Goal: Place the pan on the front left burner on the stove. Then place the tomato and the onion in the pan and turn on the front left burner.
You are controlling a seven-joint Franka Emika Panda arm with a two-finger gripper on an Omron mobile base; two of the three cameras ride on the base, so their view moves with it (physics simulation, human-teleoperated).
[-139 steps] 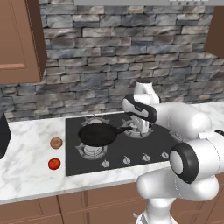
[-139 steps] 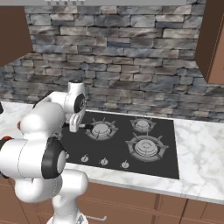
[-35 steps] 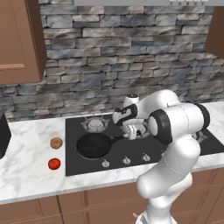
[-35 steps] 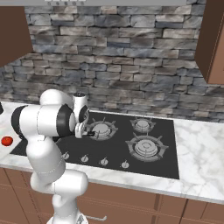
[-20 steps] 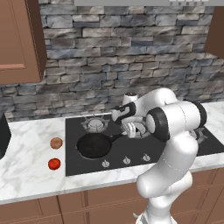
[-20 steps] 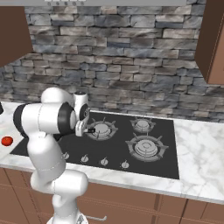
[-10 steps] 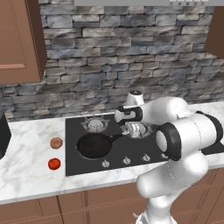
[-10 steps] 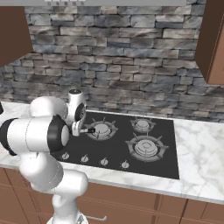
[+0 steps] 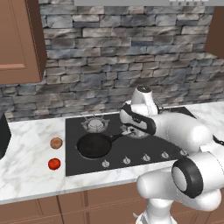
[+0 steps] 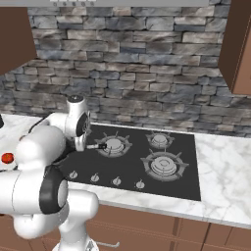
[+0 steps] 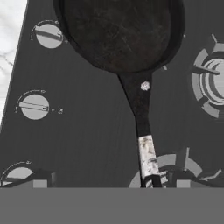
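The white marble counter (image 9: 30,175) carried the black stove (image 9: 131,144), set before a grey stone wall (image 9: 109,52). On the stove's left front sat the pan (image 9: 93,145), covering the front left burner, its long handle reaching right toward the arm. The gripper (image 9: 131,130) hung just above the grey tip of that handle, its jaws spread apart and holding nothing; in the hand view the pan (image 11: 118,30) lay free on the cooktop beside the silver knobs (image 11: 34,106). Left of the stove, on the counter, lay the onion (image 9: 56,142) and, nearer the front edge, the tomato (image 9: 54,163), close together but apart.
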